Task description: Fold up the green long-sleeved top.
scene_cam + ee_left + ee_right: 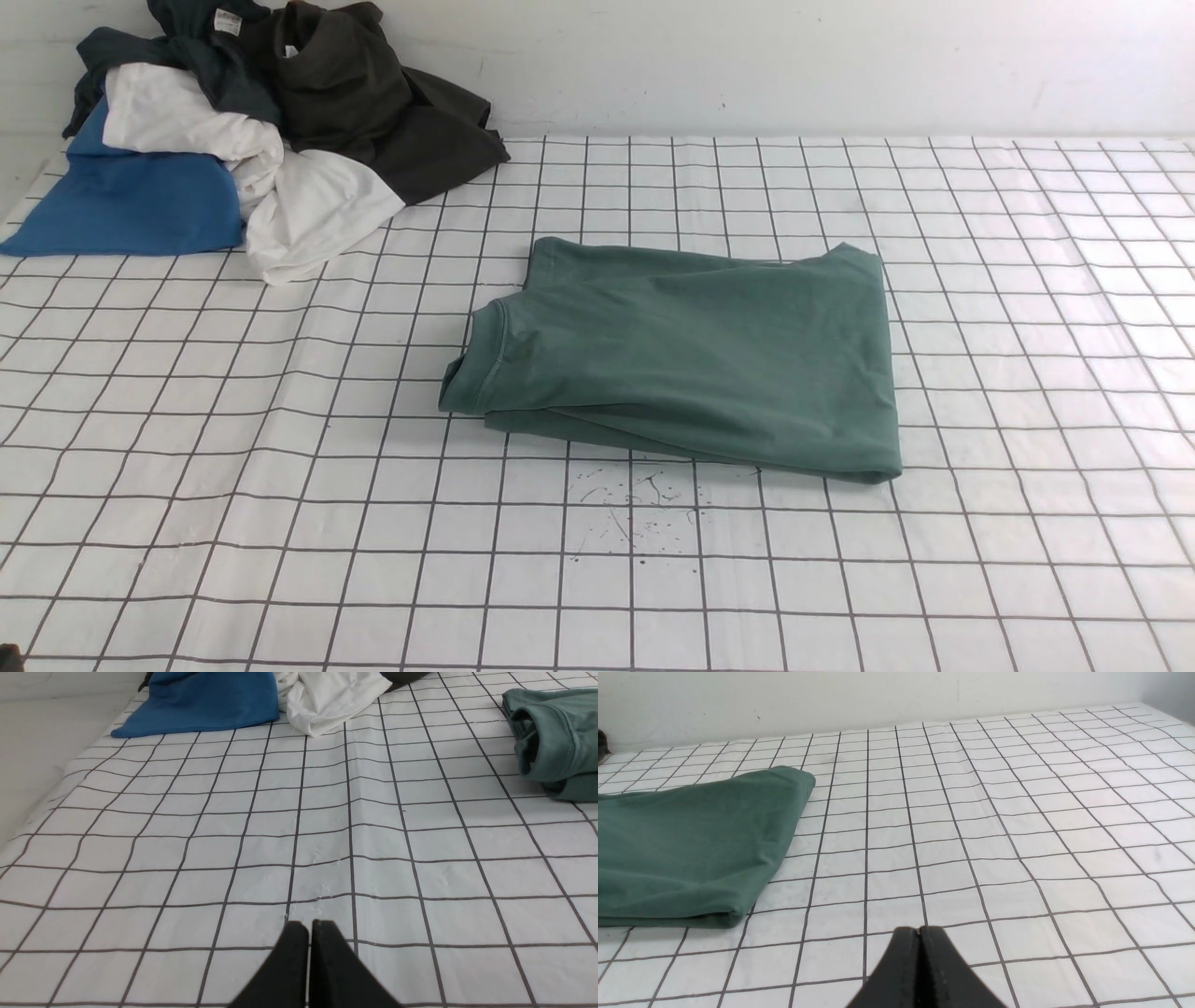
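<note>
Item one: the green long-sleeved top (pixel 691 359), a muted sage-green soft cotton shirt, lies folded into a compact, roughly rectangular bundle near the middle of the white cloth-covered table with its dark grid lines (pixel 280 523). Its ribbed neck sits at the end toward my left, a smooth folded edge toward my right; sleeves are tucked out of sight, and no logo shows. I judge it light, limp and not at all fragile; the layers would slide on each other and sag if lifted by one point, so I would take hold at two corners of a folded edge, pinching all layers together, should any tidying remain. The folding looks essentially complete. Item two: my left gripper (pixel 309 926), black fingers pressed together and holding nothing, hangs over bare grid well apart from the top's neck end. Item three: my right gripper (pixel 919 931), likewise closed and empty, sits beside the folded right edge without touching. Item four: a heap of other garments at the far left corner, blue (pixel 131 201), white (pixel 299 210), dark teal-black (pixel 201 42) and dark olive-brown (pixel 373 103), well apart from the top. Nothing stands between either gripper and the shirt.
</note>
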